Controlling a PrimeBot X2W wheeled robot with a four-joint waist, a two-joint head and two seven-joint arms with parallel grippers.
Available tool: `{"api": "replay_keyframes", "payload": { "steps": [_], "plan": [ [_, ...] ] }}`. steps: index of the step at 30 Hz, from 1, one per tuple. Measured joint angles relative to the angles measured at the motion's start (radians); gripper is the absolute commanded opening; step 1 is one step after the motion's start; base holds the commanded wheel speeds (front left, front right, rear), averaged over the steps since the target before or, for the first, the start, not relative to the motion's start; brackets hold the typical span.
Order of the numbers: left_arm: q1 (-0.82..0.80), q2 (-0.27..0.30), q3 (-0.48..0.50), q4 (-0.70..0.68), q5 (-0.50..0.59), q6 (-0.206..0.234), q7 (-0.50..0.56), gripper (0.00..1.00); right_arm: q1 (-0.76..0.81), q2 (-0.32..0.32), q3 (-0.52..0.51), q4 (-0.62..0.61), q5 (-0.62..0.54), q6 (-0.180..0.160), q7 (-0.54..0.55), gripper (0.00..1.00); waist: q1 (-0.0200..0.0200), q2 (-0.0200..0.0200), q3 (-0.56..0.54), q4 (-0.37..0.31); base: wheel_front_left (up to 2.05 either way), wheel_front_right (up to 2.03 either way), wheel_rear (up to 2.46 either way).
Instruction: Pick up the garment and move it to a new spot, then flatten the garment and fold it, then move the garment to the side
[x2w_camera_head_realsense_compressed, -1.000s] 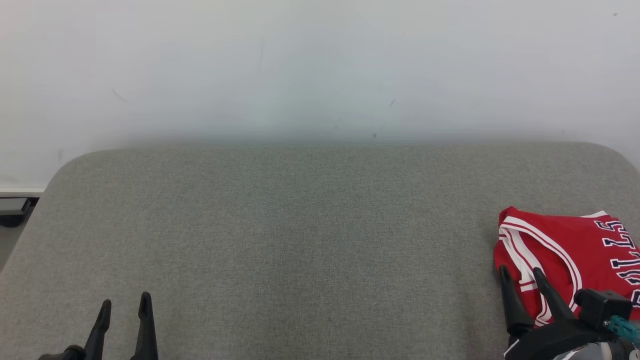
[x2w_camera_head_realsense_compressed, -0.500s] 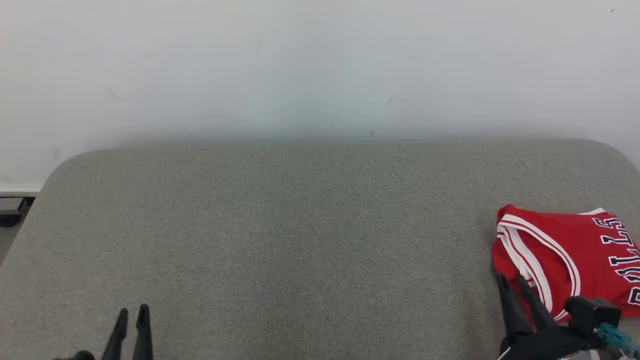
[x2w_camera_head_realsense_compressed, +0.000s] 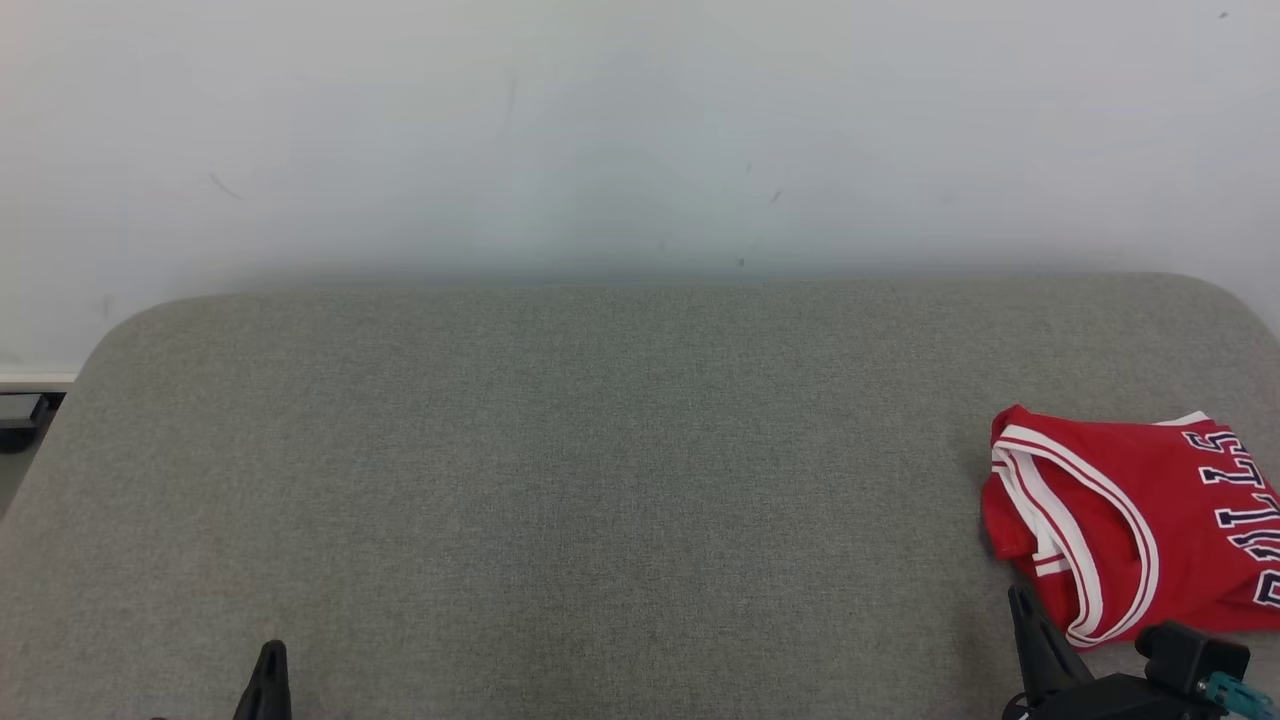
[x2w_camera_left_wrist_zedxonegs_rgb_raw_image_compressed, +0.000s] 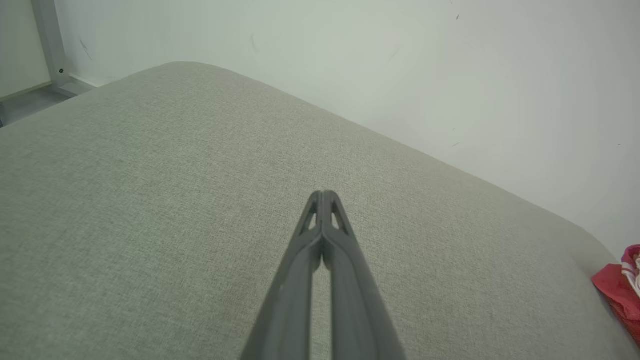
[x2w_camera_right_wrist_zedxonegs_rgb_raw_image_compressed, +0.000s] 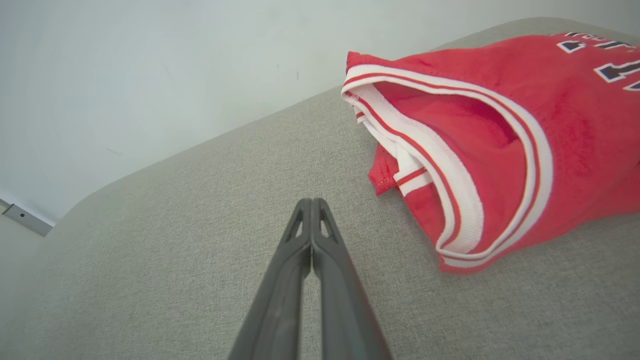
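Note:
The garment (x2w_camera_head_realsense_compressed: 1130, 520) is a red jersey with white trim and dark lettering, lying folded at the right edge of the grey padded table (x2w_camera_head_realsense_compressed: 600, 450); it also appears as the garment (x2w_camera_right_wrist_zedxonegs_rgb_raw_image_compressed: 500, 135) and a red corner (x2w_camera_left_wrist_zedxonegs_rgb_raw_image_compressed: 620, 295). My right gripper (x2w_camera_head_realsense_compressed: 1022, 605) sits just in front of the garment's lower left corner, apart from the cloth. In the right wrist view the right gripper (x2w_camera_right_wrist_zedxonegs_rgb_raw_image_compressed: 311, 201) has its fingers pressed together over bare fabric, holding nothing. My left gripper (x2w_camera_head_realsense_compressed: 270, 655) peeks up at the lower left; the left gripper (x2w_camera_left_wrist_zedxonegs_rgb_raw_image_compressed: 323, 193) is shut and empty.
A pale wall (x2w_camera_head_realsense_compressed: 640, 130) rises directly behind the table's far edge. A strip of floor and a grey fitting (x2w_camera_head_realsense_compressed: 20, 410) lie past the table's left corner. The table's rounded corners sit at the far left and far right.
Both grippers went from open to shut and drew back toward the bottom edge. The right gripper pulled away from the garment's corner. The camera shifted slightly.

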Motion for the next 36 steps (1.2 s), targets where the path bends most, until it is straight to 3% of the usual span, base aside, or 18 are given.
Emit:
{"api": "replay_keyframes", "payload": {
  "steps": [36],
  "plan": [
    [-0.071, -0.050, 0.103, 0.069, -0.431, -0.084, 0.108, 0.00, -0.060, -0.001, -0.018, 0.019, 0.457, 0.010, 0.062, 0.00, 0.0000, 0.0000, 0.018, -0.013, 0.00, 0.00, 0.00]
  ]
}}
